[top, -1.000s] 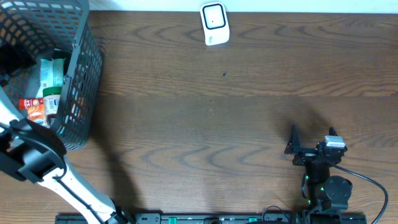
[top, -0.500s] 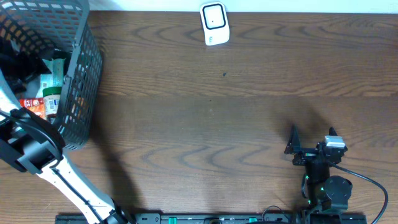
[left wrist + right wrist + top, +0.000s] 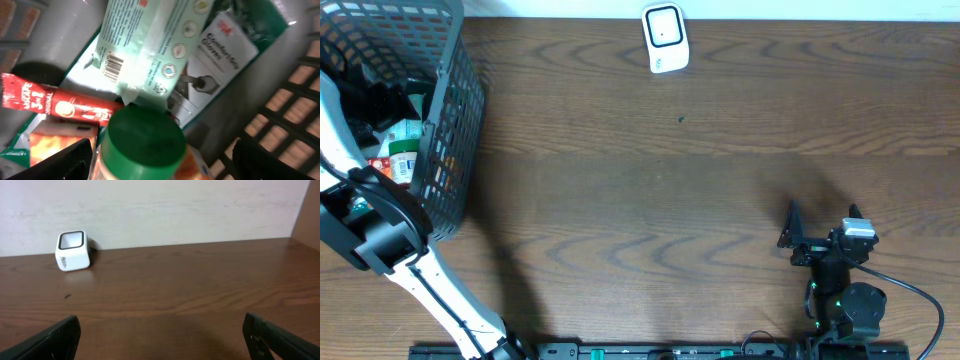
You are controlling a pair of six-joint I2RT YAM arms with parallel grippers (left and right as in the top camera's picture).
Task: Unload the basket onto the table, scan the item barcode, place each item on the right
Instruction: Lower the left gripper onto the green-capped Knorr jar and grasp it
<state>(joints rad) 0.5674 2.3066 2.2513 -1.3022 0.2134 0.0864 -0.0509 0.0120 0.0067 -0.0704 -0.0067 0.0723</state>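
Hovering released, left hand (image 3: pixel 167 162) over round green-lidded jar (image 3: pixel 145 137) inside dark mesh basket (image 3: pixel 450 120) | glossy pale packet (image 3: pixel 150 45) beside, barcode up | right hand (image 3: pixel 822 224) released, empty | boxy white scanner (image 3: pixel 665 38) on wood-grain worktop (image 3: pixel 670 180)

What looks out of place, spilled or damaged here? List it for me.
Nothing looks spilled or broken. The only untidy spot is the basket. Its goods lie in a loose jumble, with a wipes pack slanted across a gloves pack and a green-lidded jar next to them.
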